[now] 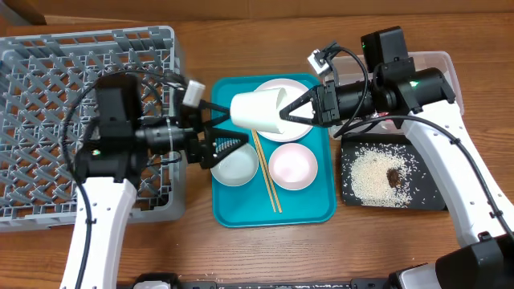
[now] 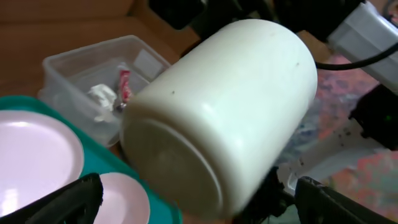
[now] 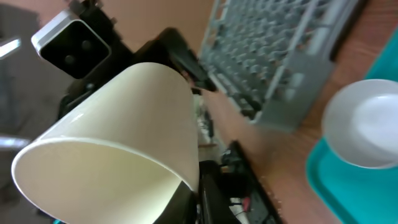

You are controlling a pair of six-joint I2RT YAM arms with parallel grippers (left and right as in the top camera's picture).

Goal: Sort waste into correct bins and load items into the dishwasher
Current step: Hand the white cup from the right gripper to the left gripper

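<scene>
Sideways over the teal tray [image 1: 241, 205], white cup [image 1: 255, 111] sits gripped in right claw [image 1: 283, 113]; left claw [image 1: 233, 127] spread open

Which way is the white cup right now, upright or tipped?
Tipped on its side: white cup aloft over teal tray, base toward left hand, mouth toward right hand.

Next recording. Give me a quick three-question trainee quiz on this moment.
1. True or false: the small white cup rests on the teal plastic tray.
2. The loose white rice grains lie in: A) grey lattice dish rack, B) flat black rectangular tray, C) clear plastic tub.
3. What lies between the pale round bowl and the pinkish-white dish?
Key: 1 false, the right gripper holds it up; 2 B; 3 thin wooden chopsticks.
</scene>
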